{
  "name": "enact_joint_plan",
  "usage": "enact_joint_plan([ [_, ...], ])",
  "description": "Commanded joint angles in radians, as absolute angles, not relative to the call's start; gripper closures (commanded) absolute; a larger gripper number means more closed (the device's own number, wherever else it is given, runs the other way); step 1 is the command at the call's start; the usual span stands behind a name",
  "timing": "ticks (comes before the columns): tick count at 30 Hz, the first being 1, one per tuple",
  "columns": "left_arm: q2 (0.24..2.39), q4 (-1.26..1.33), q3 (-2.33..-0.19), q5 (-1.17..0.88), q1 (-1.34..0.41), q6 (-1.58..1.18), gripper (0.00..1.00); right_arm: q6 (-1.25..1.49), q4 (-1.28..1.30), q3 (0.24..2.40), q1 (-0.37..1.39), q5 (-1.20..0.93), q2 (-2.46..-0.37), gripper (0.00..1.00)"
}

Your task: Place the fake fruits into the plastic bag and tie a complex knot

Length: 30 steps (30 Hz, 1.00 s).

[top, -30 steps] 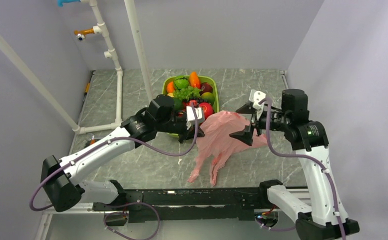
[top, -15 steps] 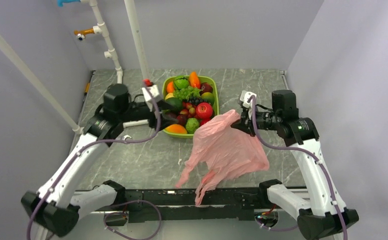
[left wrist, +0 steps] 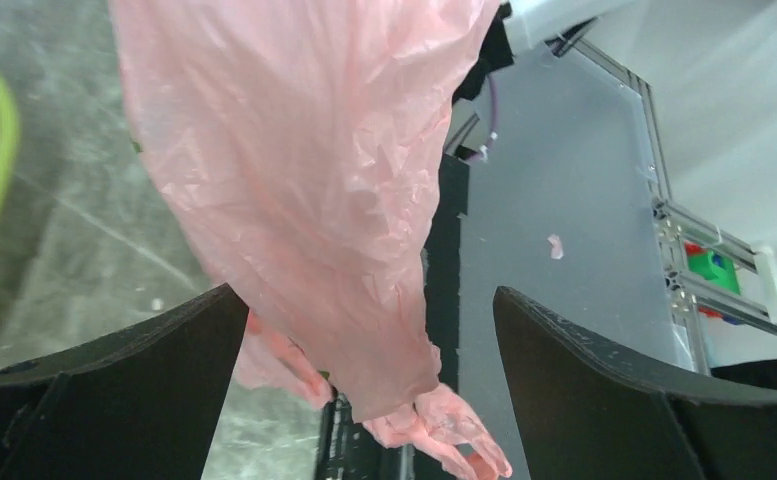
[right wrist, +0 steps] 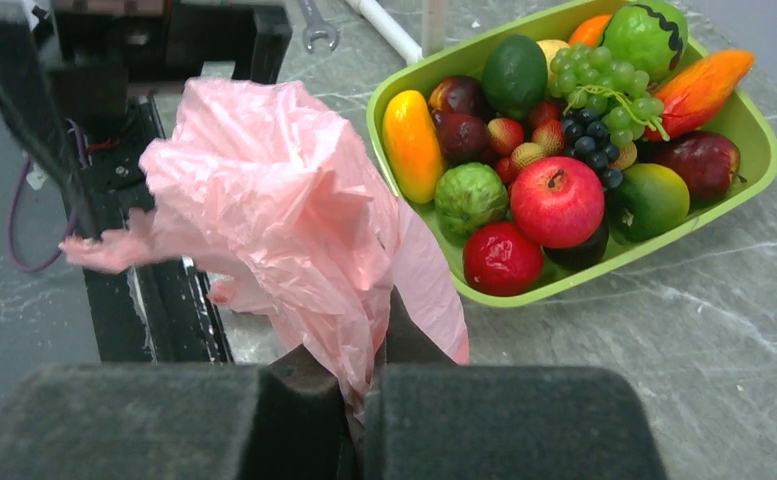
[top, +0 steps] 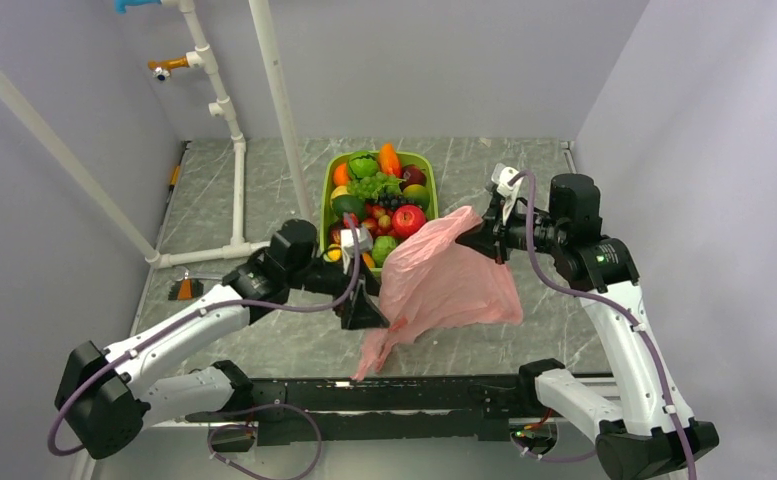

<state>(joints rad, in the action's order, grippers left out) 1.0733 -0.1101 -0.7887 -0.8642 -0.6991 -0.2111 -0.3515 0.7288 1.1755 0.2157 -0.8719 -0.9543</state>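
The pink plastic bag (top: 434, 285) hangs crumpled above the table, pinched at its top edge by my right gripper (top: 476, 236), which is shut on it (right wrist: 369, 375). Its handle loops (left wrist: 444, 425) dangle at the bottom. My left gripper (top: 364, 310) sits at the bag's lower left, open wide, with the hanging plastic (left wrist: 304, 170) between its fingers (left wrist: 164, 350) but untouched by them. The fake fruits (top: 409, 218) lie heaped in a lime-green tray (top: 326, 195); a red apple (right wrist: 556, 200), grapes and an avocado show in the right wrist view. No knot is in view.
White pipes (top: 234, 150) stand along the back left of the marble table. A small orange and black object (top: 182, 290) lies near the left edge. A black frame rail (top: 364, 395) runs along the near edge. A wrench (right wrist: 319, 25) lies left of the tray.
My right gripper shut on the bag. My left gripper opened, swung away from the tray, then came in under the bag's lower left.
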Motion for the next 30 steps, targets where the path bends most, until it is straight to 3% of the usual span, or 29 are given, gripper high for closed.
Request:
enact_joint_plan([
  [1, 1.089, 0.11, -0.756, -0.772, -0.78, -0.404, 0.05, -0.305, 0.661, 1.166, 0.213, -0.894, -0.946, 1.0],
  [3, 1.089, 0.09, -0.772, -0.762, -0.776, -0.395, 0.3, -0.333, 0.694, 1.173, 0.212, -0.888, -0.947, 1.0],
  [5, 1.065, -0.004, -0.824, -0.76, -0.754, -0.317, 0.66, -0.391, 0.751, 1.179, 0.205, -0.877, -0.95, 1.0],
  [8, 0.996, -0.133, -0.911, -0.789, -0.661, -0.199, 0.98, -0.525, 0.883, 1.18, 0.152, -0.852, -0.97, 1.0],
  [13, 0.926, -0.401, -1.085, -0.81, -0.545, 0.106, 1.0, -0.748, 1.058, 1.185, -0.041, -0.887, -1.028, 1.0],
  [17, 0.892, -0.49, -1.136, -0.668, -0.489, 0.301, 1.0, -0.86, 1.134, 1.189, -0.109, -0.89, -1.069, 1.0],
  [20, 0.867, -0.445, -1.105, -0.563, -0.464, 0.327, 1.0, -0.864, 1.146, 1.197, -0.124, -0.923, -1.072, 1.0],
  [26, 0.895, -0.433, -1.107, -0.757, -0.43, 0.199, 1.0, -0.77, 1.152, 1.246, -0.124, -1.047, -1.086, 1.0],
  [27, 0.91, -0.428, -1.107, -0.821, -0.432, 0.169, 0.87, -0.732, 1.143, 1.259, -0.124, -1.07, -1.09, 1.0],
  [28, 0.923, -0.419, -1.105, -0.871, -0.444, 0.132, 0.57, -0.678, 1.104, 1.263, -0.124, -1.088, -1.091, 1.0],
  [29, 0.93, -0.41, -1.101, -0.869, -0.472, 0.108, 0.14, -0.611, 1.058, 1.26, -0.123, -1.099, -1.088, 1.0],
  [30, 0.93, -0.403, -1.093, -0.843, -0.52, 0.111, 0.02, -0.547, 1.02, 1.252, -0.123, -1.105, -1.083, 1.0],
])
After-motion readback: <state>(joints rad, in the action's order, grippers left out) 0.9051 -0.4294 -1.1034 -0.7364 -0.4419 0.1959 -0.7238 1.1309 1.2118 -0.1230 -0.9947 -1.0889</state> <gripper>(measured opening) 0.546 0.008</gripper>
